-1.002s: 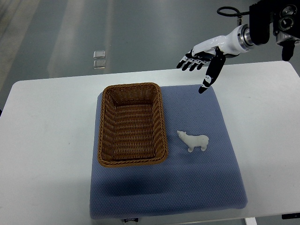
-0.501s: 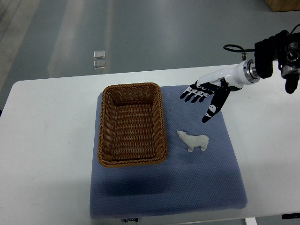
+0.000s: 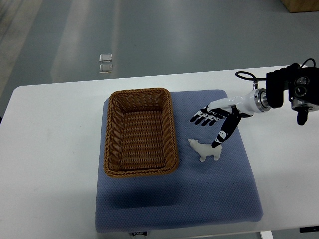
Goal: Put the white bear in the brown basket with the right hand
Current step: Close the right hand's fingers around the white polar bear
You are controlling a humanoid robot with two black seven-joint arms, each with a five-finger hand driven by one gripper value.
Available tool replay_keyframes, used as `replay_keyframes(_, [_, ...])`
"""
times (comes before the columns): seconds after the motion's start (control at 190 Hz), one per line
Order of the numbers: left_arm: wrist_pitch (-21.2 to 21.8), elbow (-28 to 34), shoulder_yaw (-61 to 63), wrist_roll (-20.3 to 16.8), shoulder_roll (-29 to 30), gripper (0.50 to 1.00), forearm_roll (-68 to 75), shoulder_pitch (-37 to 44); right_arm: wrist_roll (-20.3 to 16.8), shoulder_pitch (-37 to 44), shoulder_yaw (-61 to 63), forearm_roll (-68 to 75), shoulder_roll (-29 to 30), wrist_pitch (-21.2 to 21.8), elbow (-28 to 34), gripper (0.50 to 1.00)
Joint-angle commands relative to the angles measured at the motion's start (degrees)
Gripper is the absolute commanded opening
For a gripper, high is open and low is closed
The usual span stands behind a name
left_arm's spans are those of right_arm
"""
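A small white bear (image 3: pixel 204 151) lies on its side on the blue mat (image 3: pixel 219 194), just right of the brown wicker basket (image 3: pixel 110 134). The basket holds nothing. My right hand (image 3: pixel 210 124) hovers directly over the bear's back end, fingers spread and pointing left, thumb hanging down toward the bear's rear. It grasps nothing. Its arm comes in from the right edge. The left arm does not show.
The mat lies on a white table (image 3: pixel 50 149). A small clear square object (image 3: pixel 105 63) rests on the grey floor beyond the table's far edge. The black wrist housing (image 3: pixel 294 92) sits over the table's right side.
My right hand has come down and toward the near left, from beyond the mat's far right corner to just above the bear. The bear and basket have not moved.
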Motion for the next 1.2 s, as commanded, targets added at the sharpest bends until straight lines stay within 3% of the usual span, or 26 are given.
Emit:
replay_keyframes(0.0, [0.0,0.1,-0.1,0.0,0.0,1.000,0.0,0.0,0.5,-1.4,0.0,-2.5,0.2,-1.3,0.0,0.921])
replay_keyframes(0.654, [0.1,0.4,-0.1,0.0,0.0,1.000,0.0,0.0,3.9,-7.7,2.0,-6.1,1.1,-3.9,0.0,0.903])
replay_keyframes(1.097, [0.1,0.6,0.0,0.0,0.0,1.000,0.0,0.0,5.9,-9.9,2.0,-10.0,1.8,-5.4,0.1,0.789])
replay_keyframes(1.197, [0.1,0.6,0.0,0.0,0.0,1.000,0.0,0.0,6.6,-10.3,2.0,-11.0,1.8,-5.8,0.0,0.719])
